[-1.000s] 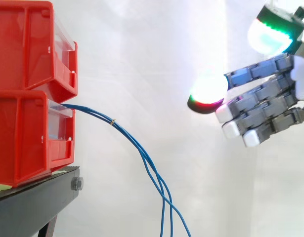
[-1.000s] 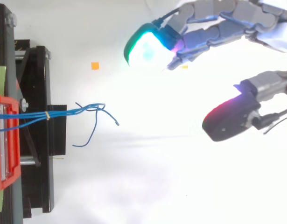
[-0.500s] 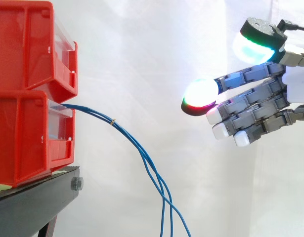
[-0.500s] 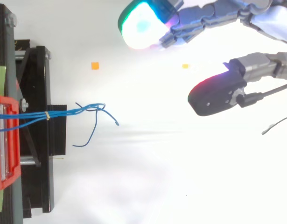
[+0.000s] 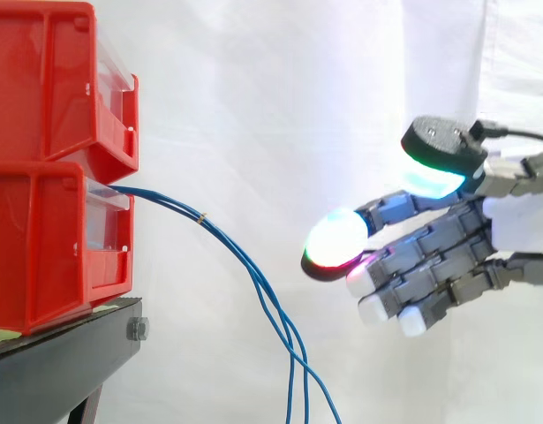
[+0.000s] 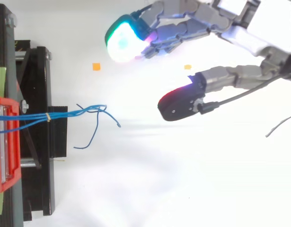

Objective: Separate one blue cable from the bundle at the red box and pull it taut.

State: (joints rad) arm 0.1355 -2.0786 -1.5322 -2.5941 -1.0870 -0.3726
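At the left we see two red boxes [image 5: 50, 168] stacked on a black stand [image 5: 68, 353]. From the lower box the blue cables [image 5: 227, 240] come out as one bundle, held together by a small yellow band [image 5: 201, 216] near the box. Then they curve down and hang slack. In the top view they spread apart toward their ends. At the right the hand [image 5: 448, 256] hovers well apart from the cables, with fingers nearly straight and spread, grasping nothing. We judge the task is at its start: no cable is separated and none is taut. Reaching the bundle, pinching one cable and pulling it are all left to do.
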